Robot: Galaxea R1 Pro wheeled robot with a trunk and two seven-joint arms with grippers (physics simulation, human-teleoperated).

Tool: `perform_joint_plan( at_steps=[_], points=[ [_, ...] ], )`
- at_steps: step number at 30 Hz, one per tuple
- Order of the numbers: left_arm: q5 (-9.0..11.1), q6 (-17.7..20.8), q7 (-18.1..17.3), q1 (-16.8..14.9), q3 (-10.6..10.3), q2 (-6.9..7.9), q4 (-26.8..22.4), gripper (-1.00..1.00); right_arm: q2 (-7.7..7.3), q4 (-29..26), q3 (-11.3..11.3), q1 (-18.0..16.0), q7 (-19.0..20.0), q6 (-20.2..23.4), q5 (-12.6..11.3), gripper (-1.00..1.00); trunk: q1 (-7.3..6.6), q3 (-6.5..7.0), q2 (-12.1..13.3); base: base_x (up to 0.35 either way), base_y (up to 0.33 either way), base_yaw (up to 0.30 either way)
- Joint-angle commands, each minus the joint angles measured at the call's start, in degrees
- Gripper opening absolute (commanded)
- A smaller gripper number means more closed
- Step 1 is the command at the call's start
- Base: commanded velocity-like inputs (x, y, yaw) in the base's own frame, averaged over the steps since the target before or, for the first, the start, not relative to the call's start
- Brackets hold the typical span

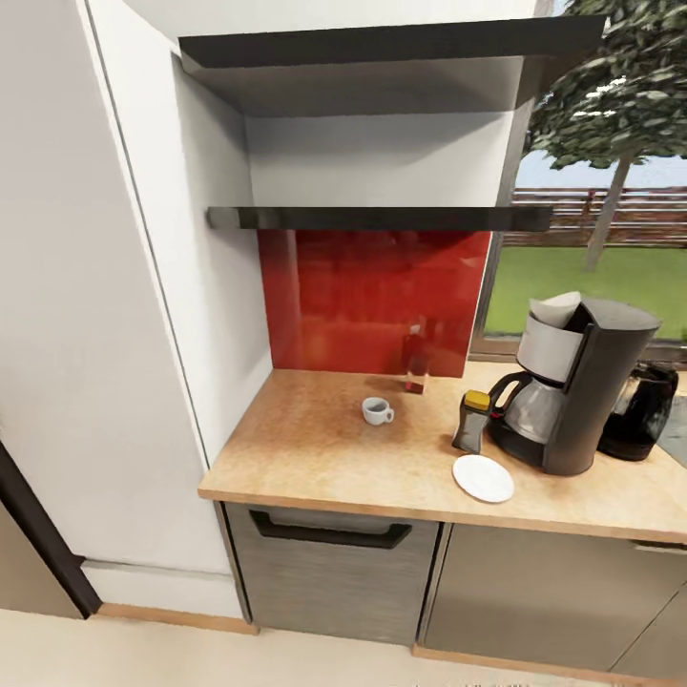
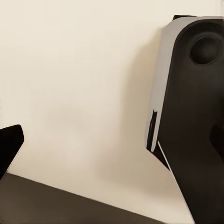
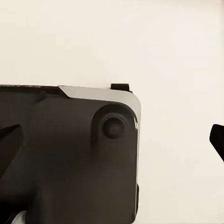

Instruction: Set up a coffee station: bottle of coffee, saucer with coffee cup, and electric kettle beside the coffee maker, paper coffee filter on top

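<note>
On the wooden countertop [image 1: 315, 448] the black coffee maker [image 1: 582, 391] stands at the right, with a white paper filter [image 1: 556, 307] in its top. The black electric kettle [image 1: 641, 410] sits just behind it to the right. The coffee bottle [image 1: 471, 421], dark with a yellow lid, stands against the maker's left side. A white saucer [image 1: 483, 478] lies bare in front of the bottle. The white cup [image 1: 377, 410] stands apart, mid-counter to the left. My left gripper [image 2: 112, 144] and right gripper [image 3: 112, 140] hang open over pale floor beside my dark base, holding nothing.
Two dark shelves [image 1: 382, 218] hang above the counter, over a red backsplash [image 1: 372, 305]. A tall white cabinet [image 1: 95, 286] closes off the left. A window [image 1: 611, 239] is behind the coffee maker. Below the counter is a grey drawer with a black handle [image 1: 329, 531].
</note>
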Motion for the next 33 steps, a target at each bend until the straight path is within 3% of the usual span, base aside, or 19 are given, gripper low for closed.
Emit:
perform_joint_plan(
  at_steps=[1,19,33],
  points=[
    [-0.6,-0.1,0.1,0.0,0.4,-0.01,0.0,1.00,-0.01,0.1,-0.3,0.0,0.2,-0.2,0.3,1.00,0.01,-0.06,-0.1,0.000,0.000,-0.300],
    [-0.4,0.0,0.3,0.4,0.9,0.55,0.1,1.00,0.72,-0.4,-0.3,0.0,0.4,-0.3,0.0,1.00,0.01,-0.06,-0.1,0.000,0.000,-0.300],
    [-0.5,0.1,0.9,0.4,0.6,0.14,0.0,1.00,1.03,-0.5,-0.4,0.0,0.5,-0.4,0.0,1.00,0.01,-0.06,-0.1,0.000,0.000,-0.299]
  ],
)
